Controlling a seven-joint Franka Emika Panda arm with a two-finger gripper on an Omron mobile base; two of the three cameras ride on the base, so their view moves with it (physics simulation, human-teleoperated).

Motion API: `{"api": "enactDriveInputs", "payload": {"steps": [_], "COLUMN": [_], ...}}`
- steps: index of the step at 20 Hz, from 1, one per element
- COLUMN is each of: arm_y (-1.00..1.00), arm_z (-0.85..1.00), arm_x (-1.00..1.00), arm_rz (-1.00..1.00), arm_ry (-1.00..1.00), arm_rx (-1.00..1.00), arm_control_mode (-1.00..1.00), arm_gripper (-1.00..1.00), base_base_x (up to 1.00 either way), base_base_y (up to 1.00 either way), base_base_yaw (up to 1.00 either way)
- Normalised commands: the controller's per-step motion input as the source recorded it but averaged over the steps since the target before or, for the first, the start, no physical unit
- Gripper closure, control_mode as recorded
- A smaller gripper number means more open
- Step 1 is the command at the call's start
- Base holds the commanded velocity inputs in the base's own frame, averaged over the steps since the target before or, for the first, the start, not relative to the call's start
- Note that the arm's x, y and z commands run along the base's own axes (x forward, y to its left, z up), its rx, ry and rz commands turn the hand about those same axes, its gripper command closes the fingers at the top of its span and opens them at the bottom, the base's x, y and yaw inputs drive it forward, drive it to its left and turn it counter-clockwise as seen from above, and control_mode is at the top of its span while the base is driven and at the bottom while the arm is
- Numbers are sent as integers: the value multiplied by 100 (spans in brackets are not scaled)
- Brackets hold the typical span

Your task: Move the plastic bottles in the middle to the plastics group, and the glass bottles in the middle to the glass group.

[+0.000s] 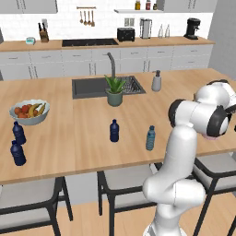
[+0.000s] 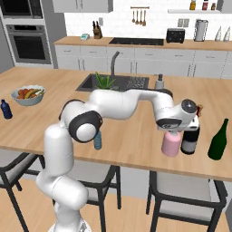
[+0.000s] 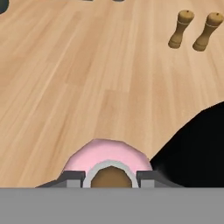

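pink glass bottle (image 2: 171, 144), squat, standing on the island counter (image 2: 136, 140) just beside the dark wine bottle (image 2: 190, 140). gripper (image 3: 110, 176) clamped narrowly on its neck from above, probably for upright placement within the glass group.

Tool (image 2: 174, 132) grips pink bottle (image 2: 171, 144) neck (bottle upright), beside dark wine bottle (image 2: 190, 141).

The arm reaches far to its right, wrist bent down; jaws clamped around the pink bottle's (image 2: 171, 144) neck.
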Motion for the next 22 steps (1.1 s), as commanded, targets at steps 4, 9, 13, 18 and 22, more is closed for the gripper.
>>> {"api": "enactDriveInputs", "payload": {"steps": [4,9,13,18,22], "arm_y": [0,0,0,0,0], "arm_z": [-3,0,0,0,27], "arm_x": [0,0,0,-1,-9], "arm_rz": [0,0,0,0,0], "arm_ry": [-4,0,0,-1,-4], "arm_rx": [0,0,0,0,0], "arm_control_mode": [-100,-100,-100,-100,-100], "arm_gripper": [100,-100,-100,-100,-100], "base_base_x": [0,0,0,0,0], "base_base_y": [0,0,0,0,0], "base_base_yaw": [0,0,0,0,0]}}
